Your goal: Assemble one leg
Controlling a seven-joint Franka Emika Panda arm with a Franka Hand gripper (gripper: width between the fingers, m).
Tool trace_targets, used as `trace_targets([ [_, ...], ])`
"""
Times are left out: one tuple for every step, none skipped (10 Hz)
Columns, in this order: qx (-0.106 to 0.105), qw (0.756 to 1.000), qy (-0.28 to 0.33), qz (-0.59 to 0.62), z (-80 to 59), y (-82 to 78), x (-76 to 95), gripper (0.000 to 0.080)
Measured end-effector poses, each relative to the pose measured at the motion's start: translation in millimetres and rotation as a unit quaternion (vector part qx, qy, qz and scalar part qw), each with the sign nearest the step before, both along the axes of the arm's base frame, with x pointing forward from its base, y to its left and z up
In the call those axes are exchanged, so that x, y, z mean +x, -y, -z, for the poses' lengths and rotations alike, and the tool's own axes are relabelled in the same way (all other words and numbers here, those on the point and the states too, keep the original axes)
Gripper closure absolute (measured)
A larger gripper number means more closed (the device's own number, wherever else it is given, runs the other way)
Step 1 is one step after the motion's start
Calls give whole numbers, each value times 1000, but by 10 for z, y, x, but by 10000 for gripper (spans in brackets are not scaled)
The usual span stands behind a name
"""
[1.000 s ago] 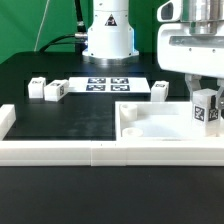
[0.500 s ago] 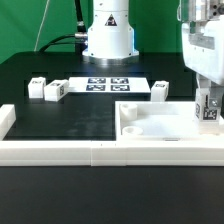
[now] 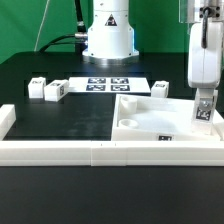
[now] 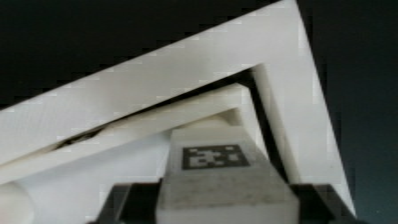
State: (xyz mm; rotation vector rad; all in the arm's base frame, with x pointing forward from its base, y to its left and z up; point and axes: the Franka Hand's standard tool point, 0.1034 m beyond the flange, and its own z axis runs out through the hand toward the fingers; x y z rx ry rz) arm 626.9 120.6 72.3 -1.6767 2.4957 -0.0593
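Observation:
My gripper (image 3: 203, 108) is shut on a white leg (image 3: 203, 111) with a black-and-white tag, holding it upright at the near corner of the white tabletop (image 3: 150, 122) on the exterior view's right. In the wrist view the leg (image 4: 217, 165) sits between my dark fingers (image 4: 128, 200), its end at the tabletop's corner (image 4: 267, 90). Three more legs lie on the black mat: two at the exterior view's left (image 3: 36, 87) (image 3: 54, 90), and one behind the tabletop (image 3: 160, 89).
The marker board (image 3: 107, 84) lies at the back in front of the robot base (image 3: 107, 40). A white rail (image 3: 60, 150) runs along the front edge, with a side rail running back at the exterior view's left (image 3: 5, 120).
My gripper has turned in place with the leg, keeping it at the tabletop's corner.

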Motion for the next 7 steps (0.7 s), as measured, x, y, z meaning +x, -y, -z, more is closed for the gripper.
trace_targets([
  [0,1000,0,4,1,7,-2,506],
  [0,1000,1,8,3,30,0,505],
  [1,1000,1,8,3,33,0,505],
  [1,1000,1,-1,4,25,-1,505],
  [0,1000,1,-9,5,20,-3,372],
  [0,1000,1,-9,5,20,-3,240],
  [0,1000,1,-10,5,19,-3,175],
])
